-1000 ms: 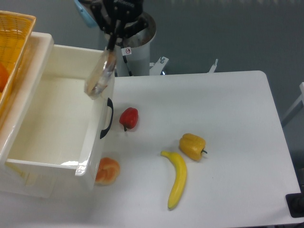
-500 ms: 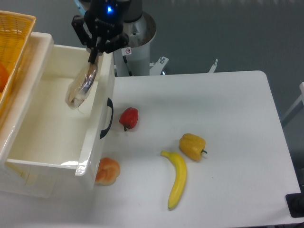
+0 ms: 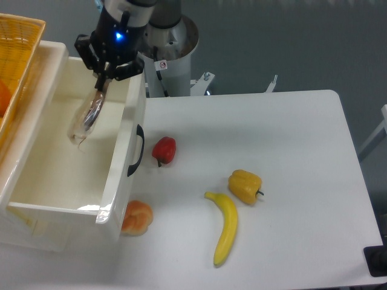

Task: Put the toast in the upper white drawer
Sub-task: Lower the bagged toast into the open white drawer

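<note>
My gripper (image 3: 101,81) is shut on the top edge of the toast (image 3: 86,117), a brown slice in a clear plastic bag. The toast hangs edge-down from the fingers, over the inside of the upper white drawer (image 3: 36,181). The drawer is pulled open, and its black curved handle (image 3: 136,150) faces the table. The toast's lower end hangs above the drawer floor; I cannot tell whether it touches.
A yellow woven basket (image 3: 17,42) with an orange thing stands at the far left. On the white table lie a red pepper (image 3: 164,150), a yellow pepper (image 3: 245,186), a banana (image 3: 225,228) and a round orange-pink bun (image 3: 136,217) by the drawer's front corner.
My gripper has carried the toast leftward, from above the drawer's front wall to over the drawer's inside, and a little lower.
</note>
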Robot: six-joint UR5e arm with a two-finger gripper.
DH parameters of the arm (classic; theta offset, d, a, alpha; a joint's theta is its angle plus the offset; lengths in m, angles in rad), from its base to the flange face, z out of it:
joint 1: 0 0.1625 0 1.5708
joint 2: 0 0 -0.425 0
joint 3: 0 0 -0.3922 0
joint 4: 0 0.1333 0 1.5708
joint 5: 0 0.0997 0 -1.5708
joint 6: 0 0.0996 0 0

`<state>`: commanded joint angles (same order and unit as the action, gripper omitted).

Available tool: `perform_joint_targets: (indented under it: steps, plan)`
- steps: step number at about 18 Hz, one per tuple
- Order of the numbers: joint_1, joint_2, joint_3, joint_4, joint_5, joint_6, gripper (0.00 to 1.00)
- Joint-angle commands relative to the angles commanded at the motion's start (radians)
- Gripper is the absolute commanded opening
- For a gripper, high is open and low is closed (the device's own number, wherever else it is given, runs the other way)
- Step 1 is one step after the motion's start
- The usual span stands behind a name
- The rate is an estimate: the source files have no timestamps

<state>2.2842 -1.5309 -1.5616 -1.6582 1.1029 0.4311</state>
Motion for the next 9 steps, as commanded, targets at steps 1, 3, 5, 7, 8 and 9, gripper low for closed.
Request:
perform_joint_targets:
  steps: [1, 3, 5, 7, 8, 9]
  plan:
    - [-0.005, -0.002, -0.002, 0.0, 0.002, 0.0, 0.0]
    - [-0.011, -0.002, -0.005, 0.0, 0.002, 0.0, 0.0]
    - [-0.012, -0.002, -0.011, 0.002, 0.002, 0.002, 0.02]
    - [-0.012, -0.005, -0.011, 0.002, 0.02, 0.002, 0.1]
    - [-0.012, -0.008, -0.011, 0.003, 0.029, 0.003, 0.25]
    - [-0.012, -0.008, -0.011, 0.005, 0.032, 0.008, 0.32]
